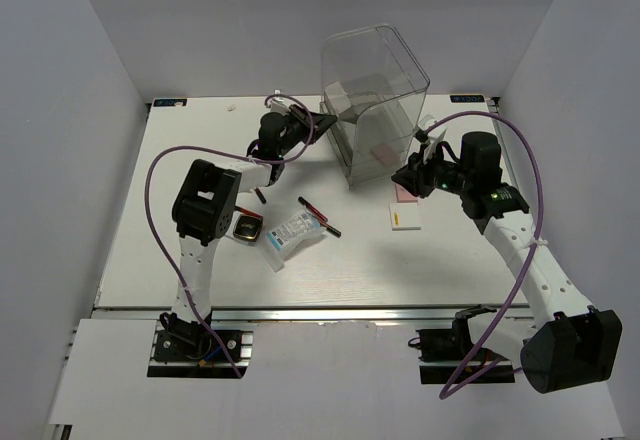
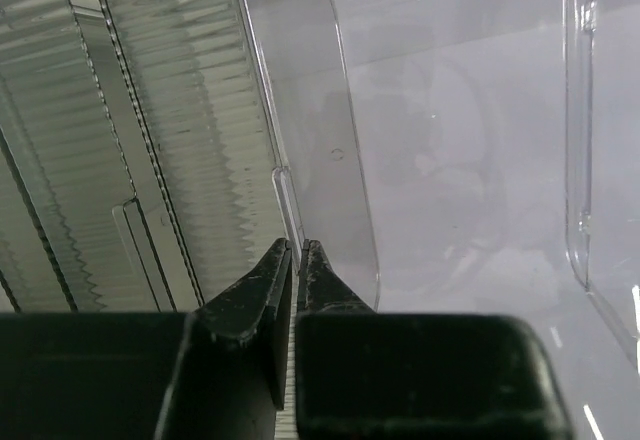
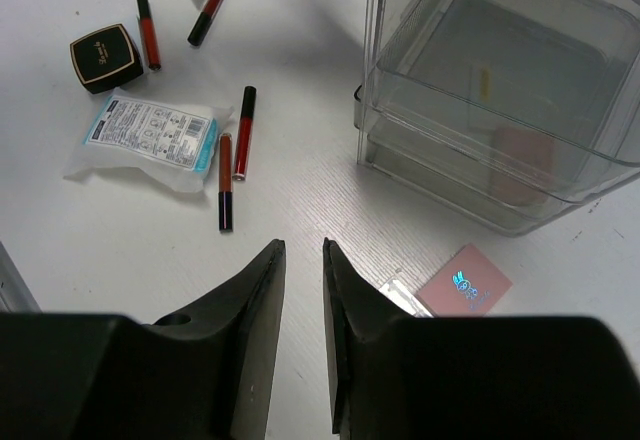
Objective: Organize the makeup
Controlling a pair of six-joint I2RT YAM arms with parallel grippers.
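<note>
The makeup lies on the white table (image 1: 200,140). A black compact (image 1: 247,228), a white blue-printed packet (image 1: 295,230) and thin black-and-red pencils (image 1: 320,216) are left of centre. A pink square (image 1: 405,192) and a white flat box (image 1: 403,218) lie right of centre. The right wrist view shows the compact (image 3: 106,57), packet (image 3: 145,138), pencils (image 3: 243,132) and pink square (image 3: 463,282). My left gripper (image 1: 318,120) is at the clear drawer case (image 1: 375,100), shut (image 2: 297,243) on a thin clear drawer edge (image 2: 285,190). My right gripper (image 1: 412,175) hovers above the table, jaws slightly apart and empty (image 3: 303,245).
The clear case (image 3: 500,90) stands at the back centre, with a pinkish item (image 3: 520,155) inside a lower drawer. White walls enclose the table on three sides. Another pencil (image 1: 259,196) lies beside the left arm.
</note>
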